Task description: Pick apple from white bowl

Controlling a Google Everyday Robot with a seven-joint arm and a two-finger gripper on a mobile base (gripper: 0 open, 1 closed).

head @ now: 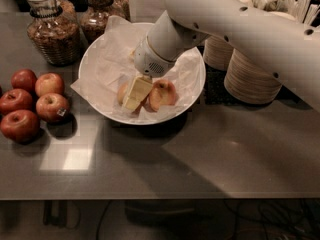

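The white bowl [190, 91], wide and lined with crumpled white paper, stands at the middle back of the dark counter. Two apples lie in it. The paler, browner apple [122, 91] is at the left and mostly hidden behind my gripper. A brighter pink-orange apple [163, 94] lies to its right. My gripper [134, 97] reaches down into the bowl from the upper right. Its pale yellow tip sits between the two apples, against the paler one.
Several dark red apples [35, 104] sit in a group at the left. Two glass jars [52, 26] stand behind the bowl at the left. Stacked beige paper bowls [252, 76] stand at the right, close to the bowl.
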